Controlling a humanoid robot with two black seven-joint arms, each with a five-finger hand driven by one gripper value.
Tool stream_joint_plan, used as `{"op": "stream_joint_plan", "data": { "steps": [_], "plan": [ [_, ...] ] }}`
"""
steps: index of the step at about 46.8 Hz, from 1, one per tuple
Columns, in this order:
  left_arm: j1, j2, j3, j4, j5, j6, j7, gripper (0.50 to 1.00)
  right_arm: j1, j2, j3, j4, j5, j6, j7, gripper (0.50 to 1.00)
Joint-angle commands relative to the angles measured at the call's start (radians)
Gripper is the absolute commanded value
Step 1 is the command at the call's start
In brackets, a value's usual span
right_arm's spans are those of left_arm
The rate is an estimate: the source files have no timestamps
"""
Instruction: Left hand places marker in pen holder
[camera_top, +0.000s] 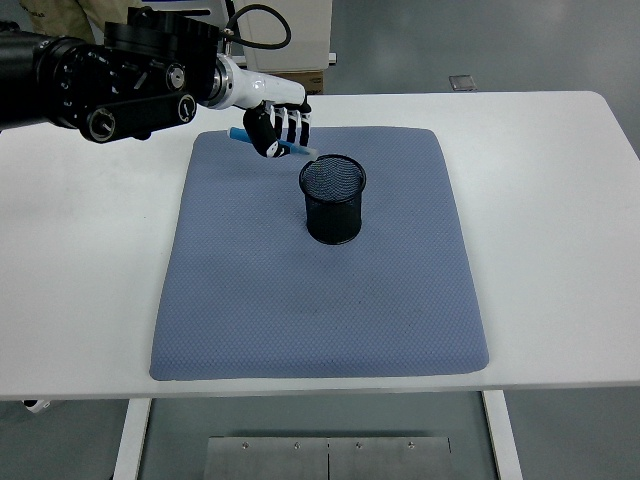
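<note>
The marker (272, 144), a slim blue stick with a pale tip, sits in the upper middle of the frame, held in the air above the mat's far edge. It lies nearly level, sloping slightly down to the right, with its pale tip just over the upper-left rim of the holder (333, 199). That slant looks chosen to lead the tip toward the opening, though the marker would need to tip more upright before it could drop in cleanly.

The left robot hand (278, 128) has its fingers curled around the marker's middle, leaving both ends free. The fingers are banded black and white; the wrist shell is smooth white plastic, and the arm behind it is bulky black metal reaching in from the upper left.

The holder is a black wire-mesh cylinder, open at the top and see-through, standing upright on the mat. It appears empty.

The mat (320, 300) is blue-grey with a fine dimpled weave and rounded corners, likely there to cushion and stop sliding. It lies on the smooth white surface (560, 250).

The right robot hand is out of view.
</note>
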Motion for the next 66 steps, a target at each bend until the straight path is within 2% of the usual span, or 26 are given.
{"op": "stream_joint_plan", "data": {
  "steps": [1,20,37,44,57,59,64,66],
  "plan": [
    [-0.004,-0.001,-0.025,0.000,-0.012,-0.004,0.000,0.500,0.000,0.000,0.000,0.000,0.000,0.000,0.001,1.000],
    [0.017,-0.041,-0.118,0.018,-0.110,-0.004,-0.001,0.500,0.000,0.000,0.000,0.000,0.000,-0.001,0.001,1.000],
    [0.096,-0.097,-0.204,0.018,-0.291,-0.002,-0.005,0.500,0.000,0.000,0.000,0.001,0.000,0.000,-0.001,1.000],
    [0.105,-0.096,-0.206,0.017,-0.328,-0.005,-0.031,0.500,0.000,0.000,0.000,0.000,0.000,-0.001,0.001,1.000],
    [0.108,-0.079,-0.204,0.018,-0.338,-0.008,-0.040,0.500,0.000,0.000,0.000,0.000,0.000,0.000,-0.001,1.000],
    [0.109,-0.078,-0.203,0.017,-0.338,-0.008,-0.040,0.540,0.000,0.000,0.000,0.000,0.000,0.000,-0.001,1.000],
    [0.114,-0.076,-0.203,0.018,-0.338,-0.007,-0.040,0.733,0.000,0.000,0.000,0.000,0.000,0.000,0.001,1.000],
    [0.117,-0.074,-0.203,0.018,-0.338,-0.004,-0.040,0.783,0.000,0.000,0.000,0.001,0.000,0.000,0.001,1.000]
  ]
}}
